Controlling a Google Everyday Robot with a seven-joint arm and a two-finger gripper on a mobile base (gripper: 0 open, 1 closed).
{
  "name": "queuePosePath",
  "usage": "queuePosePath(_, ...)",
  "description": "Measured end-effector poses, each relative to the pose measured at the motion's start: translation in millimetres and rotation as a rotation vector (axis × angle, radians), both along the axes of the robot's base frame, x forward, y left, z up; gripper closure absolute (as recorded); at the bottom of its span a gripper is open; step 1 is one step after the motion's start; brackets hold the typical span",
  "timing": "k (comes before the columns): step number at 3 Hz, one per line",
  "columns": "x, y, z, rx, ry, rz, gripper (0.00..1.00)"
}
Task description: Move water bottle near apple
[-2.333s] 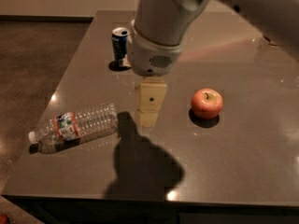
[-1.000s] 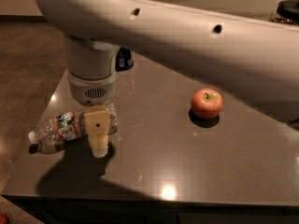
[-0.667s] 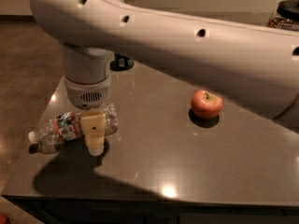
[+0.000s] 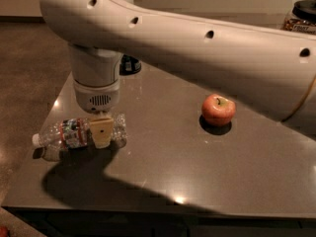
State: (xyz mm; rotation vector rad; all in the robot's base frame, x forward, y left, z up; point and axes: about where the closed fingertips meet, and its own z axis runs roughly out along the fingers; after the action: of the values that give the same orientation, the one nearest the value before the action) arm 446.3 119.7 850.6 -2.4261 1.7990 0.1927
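The water bottle [image 4: 74,134] lies on its side at the table's left edge, white cap pointing left, label near its middle. The gripper [image 4: 101,132] hangs from the big white arm straight down over the bottle's right half; its tan finger [image 4: 102,131] sits in front of the bottle body and touches it. The red apple [image 4: 218,109] with a yellowish patch stands upright right of centre, well apart from the bottle and the gripper.
The dark grey table [image 4: 163,177] has its left edge right by the bottle's cap. A blue soda can [image 4: 129,64] stands at the back, mostly hidden behind the arm. A jar [image 4: 301,16] is at the far right back.
The gripper has moved left from the table's middle to the bottle and come down onto its right half. The bottle has turned a little and shifted slightly right; the apple has stayed in place.
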Motion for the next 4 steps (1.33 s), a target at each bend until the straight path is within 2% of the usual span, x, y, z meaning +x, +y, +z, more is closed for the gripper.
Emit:
queuePosePath(1,16,-15,5,0.015,-0.003,-0.014,0.92)
queuePosePath(2,44,-43,10,0.022,-0.018,-0.052,1.00)
queuePosePath(4,79,-91,12,0.013,-0.026,-0.137,1.00)
